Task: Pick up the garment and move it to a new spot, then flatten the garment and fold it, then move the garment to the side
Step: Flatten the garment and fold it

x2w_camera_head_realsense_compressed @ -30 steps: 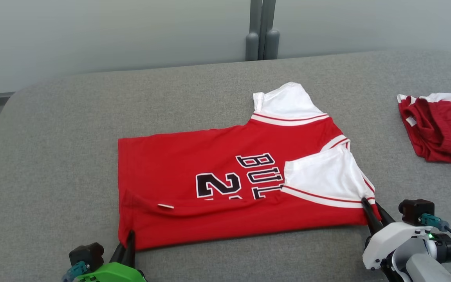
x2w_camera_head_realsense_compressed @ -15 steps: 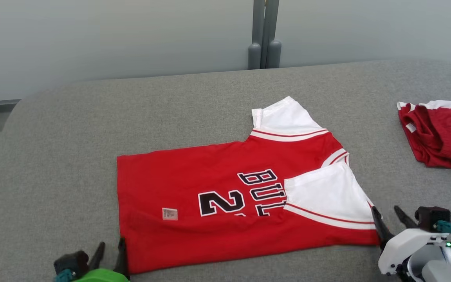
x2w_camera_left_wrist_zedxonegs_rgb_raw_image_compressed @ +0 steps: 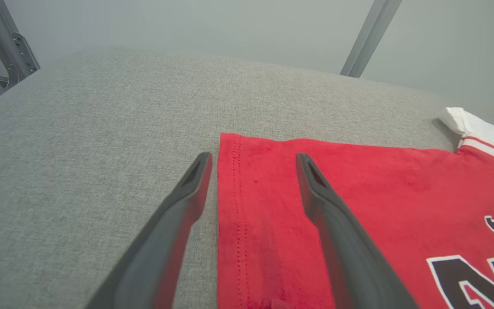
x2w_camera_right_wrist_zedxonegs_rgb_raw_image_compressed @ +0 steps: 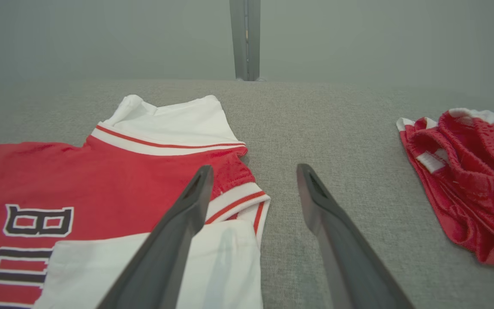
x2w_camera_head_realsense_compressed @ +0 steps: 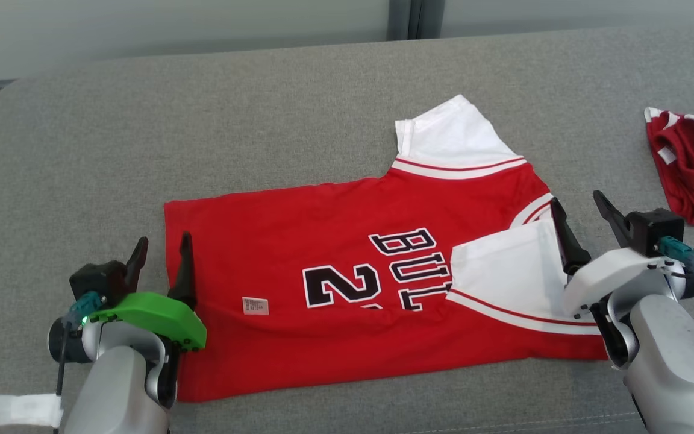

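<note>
Left to right: my left claw (x2w_camera_head_realsense_compressed: 164, 240) hovers with fingers spread, empty, astride the side edge of the red jersey (x2w_camera_head_realsense_compressed: 323, 241). The jersey lies mid-tabletop (x2w_camera_head_realsense_compressed: 262, 120), its near edge and white sleeve (x2w_camera_head_realsense_compressed: 503, 271) already folded over. My right claw (x2w_camera_head_realsense_compressed: 576, 199), likewise spread and empty, hangs by the collar end. A crumpled red garment (x2w_camera_head_realsense_compressed: 690, 175) lies well apart at far right. The next fold, I judge, wants both ends pinched level and carried together, lest the layers skew.

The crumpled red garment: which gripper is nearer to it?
Right. The right gripper is at the jersey collar end, close to the crumpled red garment; the left gripper is at the jersey hem.
</note>
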Controlling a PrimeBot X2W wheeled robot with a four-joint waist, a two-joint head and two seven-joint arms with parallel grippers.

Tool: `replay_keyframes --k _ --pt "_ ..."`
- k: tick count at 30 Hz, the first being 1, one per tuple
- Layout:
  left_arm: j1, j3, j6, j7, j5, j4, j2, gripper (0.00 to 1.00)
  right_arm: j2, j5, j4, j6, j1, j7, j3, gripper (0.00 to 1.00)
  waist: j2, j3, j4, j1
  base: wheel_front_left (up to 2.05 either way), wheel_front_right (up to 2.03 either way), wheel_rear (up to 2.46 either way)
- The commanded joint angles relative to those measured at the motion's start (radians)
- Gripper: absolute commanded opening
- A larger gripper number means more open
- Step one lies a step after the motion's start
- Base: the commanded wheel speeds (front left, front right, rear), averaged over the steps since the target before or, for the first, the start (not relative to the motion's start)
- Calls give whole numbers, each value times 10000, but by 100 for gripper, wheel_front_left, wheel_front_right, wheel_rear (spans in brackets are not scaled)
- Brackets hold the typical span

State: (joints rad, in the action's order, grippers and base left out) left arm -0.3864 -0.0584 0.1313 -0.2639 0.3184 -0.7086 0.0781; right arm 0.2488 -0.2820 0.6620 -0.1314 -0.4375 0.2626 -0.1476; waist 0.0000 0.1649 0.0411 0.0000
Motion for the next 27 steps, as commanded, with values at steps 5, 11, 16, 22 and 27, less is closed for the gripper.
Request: replay_keyframes --k 5,11,16,22,27 --pt "-1388 196 -23 -1 271 -1114 295 100 -151 36 -75 15 -648 25 -512 100 0 1156 -183 0 0 0 0" --pt "-1931 200 -23 -1 445 -1705 464 100 -145 -162 -187 15 -906 25 -759 100 0 1534 -353 0 0 0 0" --pt "-2408 106 -22 -3 565 -1917 561 100 -29 -255 -294 15 -1353 25 -948 100 0 1936 -392 0 0 0 0" --pt "-2882 -201 -22 -1 463 -1988 556 33 11 -302 -168 17 -2253 25 -1255 100 0 2424 -320 0 0 0 0" --pt "-2967 -426 -22 6 524 -1829 337 0 51 -371 231 15 -3277 25 -1559 100 0 2688 -68 0 0 0 0"
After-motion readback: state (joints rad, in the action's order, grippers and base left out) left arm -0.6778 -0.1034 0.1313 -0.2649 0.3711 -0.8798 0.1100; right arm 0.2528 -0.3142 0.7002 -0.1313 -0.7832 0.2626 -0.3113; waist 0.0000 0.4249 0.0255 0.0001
